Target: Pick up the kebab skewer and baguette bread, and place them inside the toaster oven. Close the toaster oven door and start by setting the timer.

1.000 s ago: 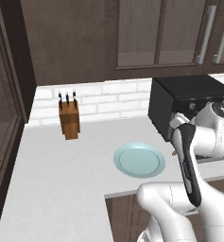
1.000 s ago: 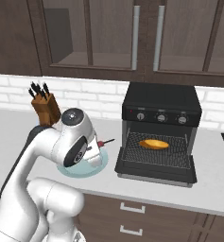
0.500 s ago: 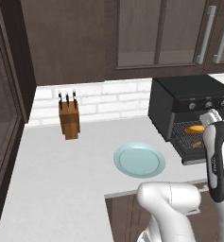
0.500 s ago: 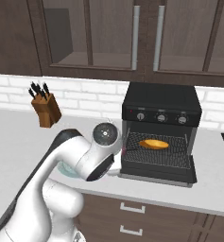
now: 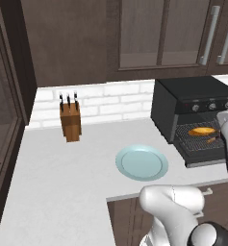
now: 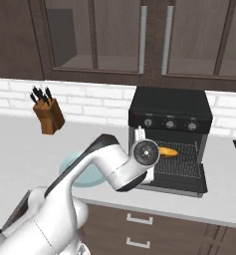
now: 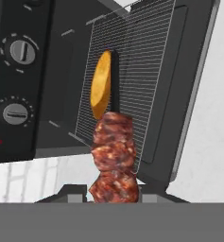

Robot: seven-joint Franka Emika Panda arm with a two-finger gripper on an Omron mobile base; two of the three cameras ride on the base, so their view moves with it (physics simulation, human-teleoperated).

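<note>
The gripper was clamped on the kebab skewer, whose reddish-brown meat chunks rose from between the fingertips in the hand view and pointed toward the open mouth of the toaster oven. The baguette bread already lay on the wire rack inside the oven cavity, so the step in hand was judged to be carrying the skewer in to join it. The toaster oven door hung folded down in front, level with the counter. The skewer's long axis ran out from the hand, roughly in line with the baguette's long axis as the hand view showed them; its far tip appeared to lie alongside the loaf, though depth was hard to read there and contact could not be ruled out. To do this step well, the skewer would best be eased in over the lowered door and kept level, offset to one side of the loaf so it would not nudge the bread, and lowered until the chunks rested on the rack wires before release. The empty plate sat near the oven on the counter, and the oven's knobs awaited the later timer step.
</note>
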